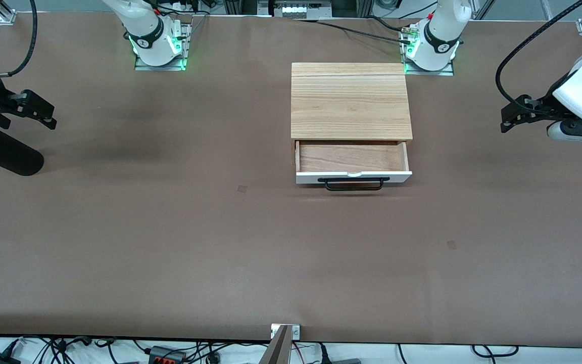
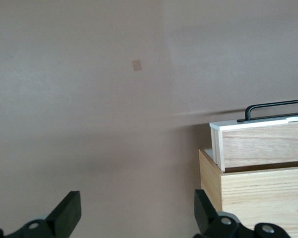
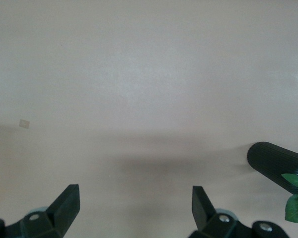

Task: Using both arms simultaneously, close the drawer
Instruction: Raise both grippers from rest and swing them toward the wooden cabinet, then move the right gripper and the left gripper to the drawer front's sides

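- The wide shallow wooden drawer [image 1: 352,157] with a white front panel and reddish-brown interior stands pulled partway out of its light oak box casing [image 1: 350,100], toward the front camera.
- The casing sits on the brown table [image 1: 170,242], just in front of the left arm's base and nearer to the front camera than it.
- A black bar handle [image 1: 356,184] runs along the white front panel; nothing touches it.
- The left arm's black two-finger gripper [image 1: 507,121] hangs over the table at the left arm's end, well apart from the drawer, its fingers [image 2: 67,214] spread wide and holding nothing.
- In the left wrist view the drawer [image 2: 263,144] and the casing [image 2: 258,193] show side-on, with the handle [image 2: 275,110] sticking out.
- The right arm's black two-finger gripper [image 1: 48,121] hangs over the table at the right arm's end, also well apart from the drawer, its fingers [image 3: 64,206] released and bare.
- A dark ribbed cylinder [image 3: 275,166] with a green leafy sprig [image 3: 295,198] stands on the table near the right gripper.
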You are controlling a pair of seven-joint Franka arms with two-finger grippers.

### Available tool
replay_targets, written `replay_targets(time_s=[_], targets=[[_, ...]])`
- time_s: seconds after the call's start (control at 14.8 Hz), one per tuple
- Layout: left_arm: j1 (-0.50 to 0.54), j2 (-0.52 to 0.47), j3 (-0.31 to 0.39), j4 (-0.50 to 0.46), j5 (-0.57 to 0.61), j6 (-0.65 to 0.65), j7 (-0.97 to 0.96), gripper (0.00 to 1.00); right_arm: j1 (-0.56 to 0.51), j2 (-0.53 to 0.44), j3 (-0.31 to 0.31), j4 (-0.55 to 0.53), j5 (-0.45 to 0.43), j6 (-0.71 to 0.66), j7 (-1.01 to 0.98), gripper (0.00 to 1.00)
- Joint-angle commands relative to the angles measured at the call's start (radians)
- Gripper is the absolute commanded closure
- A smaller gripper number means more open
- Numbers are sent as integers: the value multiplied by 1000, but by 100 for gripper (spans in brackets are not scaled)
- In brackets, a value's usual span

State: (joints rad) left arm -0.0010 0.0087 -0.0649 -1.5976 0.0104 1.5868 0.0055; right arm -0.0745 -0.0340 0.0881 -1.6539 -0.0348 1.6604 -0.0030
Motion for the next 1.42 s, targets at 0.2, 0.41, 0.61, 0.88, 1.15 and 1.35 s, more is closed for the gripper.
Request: replay_targets(time_s=[0.2,0.41,0.61,0.88,1.15,1.35], targets=[[-7,4,-4,21,31,-47,-35,0,-13,-1,9,9,16,-7,1,0],[-20,7,-32,22,85,-53,-71,0,-4,8,13,9,13,-2,-5,0],[-20,7,-35,22,85,-80,-71,0,53,89,22,49,16,4,5,0],[-14,48,-35,24,71,-166,-70,0,131,241,22,123,128,16,14,0],[-16,92,-35,47,8,-209,-3,0,127,423,19,123,522,113,-9,0],[-14,175,-33,41,-160,-118,-2,0,227,473,21,143,570,255,-2,0]])
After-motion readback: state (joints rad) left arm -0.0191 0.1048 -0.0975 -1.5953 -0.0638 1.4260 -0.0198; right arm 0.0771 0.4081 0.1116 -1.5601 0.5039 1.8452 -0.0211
